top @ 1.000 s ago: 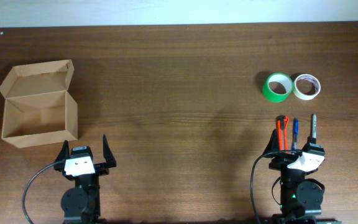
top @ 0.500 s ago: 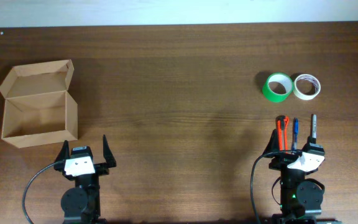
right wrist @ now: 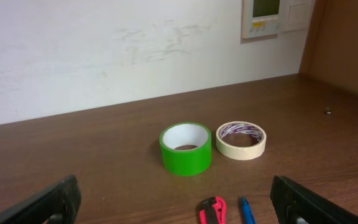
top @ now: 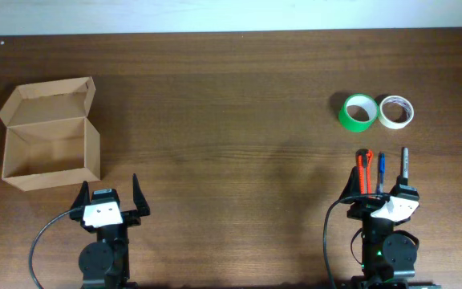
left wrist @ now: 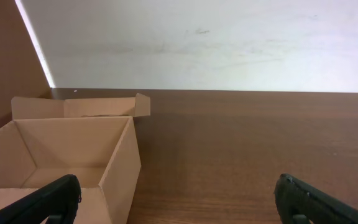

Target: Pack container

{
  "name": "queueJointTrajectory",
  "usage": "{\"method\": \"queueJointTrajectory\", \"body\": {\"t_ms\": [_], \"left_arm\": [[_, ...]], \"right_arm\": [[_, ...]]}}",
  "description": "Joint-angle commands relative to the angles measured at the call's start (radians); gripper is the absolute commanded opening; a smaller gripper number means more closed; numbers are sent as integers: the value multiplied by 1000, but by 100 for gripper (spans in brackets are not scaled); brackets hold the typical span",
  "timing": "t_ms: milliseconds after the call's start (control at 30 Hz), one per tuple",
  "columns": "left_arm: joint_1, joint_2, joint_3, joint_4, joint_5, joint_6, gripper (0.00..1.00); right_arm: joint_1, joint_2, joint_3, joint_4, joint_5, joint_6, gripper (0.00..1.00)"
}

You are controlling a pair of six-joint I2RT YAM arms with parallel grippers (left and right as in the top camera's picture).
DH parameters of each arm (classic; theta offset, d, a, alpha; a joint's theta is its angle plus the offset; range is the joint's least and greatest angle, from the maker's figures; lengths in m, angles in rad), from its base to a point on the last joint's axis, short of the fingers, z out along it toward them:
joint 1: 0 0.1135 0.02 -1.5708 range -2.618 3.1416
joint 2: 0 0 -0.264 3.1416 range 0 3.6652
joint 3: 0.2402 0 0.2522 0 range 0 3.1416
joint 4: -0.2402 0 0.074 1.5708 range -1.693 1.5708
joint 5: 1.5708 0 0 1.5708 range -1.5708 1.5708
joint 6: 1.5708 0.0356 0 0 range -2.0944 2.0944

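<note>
The tan cardboard container stands open at the left of the table, flap lid folded back; in the left wrist view it looks empty. My left gripper is open and empty, just in front and right of the box; its fingertips frame the left wrist view. My right gripper is open and empty, right in front of a red utility knife, a blue pen and a dark pen. A green tape roll and a white tape roll lie beyond them.
The brown wooden table ends at a white wall at the back. A wall panel hangs behind the right side. A small screw-like speck lies at the far right.
</note>
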Motion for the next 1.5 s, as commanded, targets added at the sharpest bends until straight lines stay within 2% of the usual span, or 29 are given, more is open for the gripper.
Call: {"method": "queueJointTrajectory", "body": {"t_ms": [0, 300, 500, 600, 700, 800, 867, 1000, 1100, 1167, 1267, 1467], "left_arm": [[3, -10, -6, 18, -48, 42, 100], [3, -10, -5, 24, -91, 56, 100], [2, -10, 10, 41, -13, 56, 100], [3, 6, 71, -41, 35, 56, 100], [3, 65, 160, -99, 21, 57, 100], [3, 178, 285, -88, -36, 62, 100], [3, 293, 384, -84, -44, 131, 100], [3, 581, 592, -94, -34, 170, 100], [3, 808, 785, -120, -20, 173, 100], [3, 983, 975, -188, -4, 200, 100], [19, 1175, 1211, -305, 63, 214, 100], [94, 1434, 1540, -490, 187, 214, 100]], "right_arm": [[-7, -10, -9, -3, -5, -7, 99], [-7, -10, -10, -3, -6, -7, 99], [-7, -10, -9, 4, -10, -5, 99], [-7, -10, -3, 4, -10, 96, 99], [-7, -7, 35, -3, -21, 189, 99], [-8, 21, 106, -3, -2, 179, 99], [-8, 68, 163, -4, -1, 169, 99], [-8, 245, 321, -47, -9, 166, 99], [-8, 438, 529, -174, -5, 135, 99], [-8, 615, 726, -279, -5, 37, 99], [-14, 835, 989, -442, 14, -38, 99], [-167, 1214, 1430, -669, 22, -42, 99]]}}
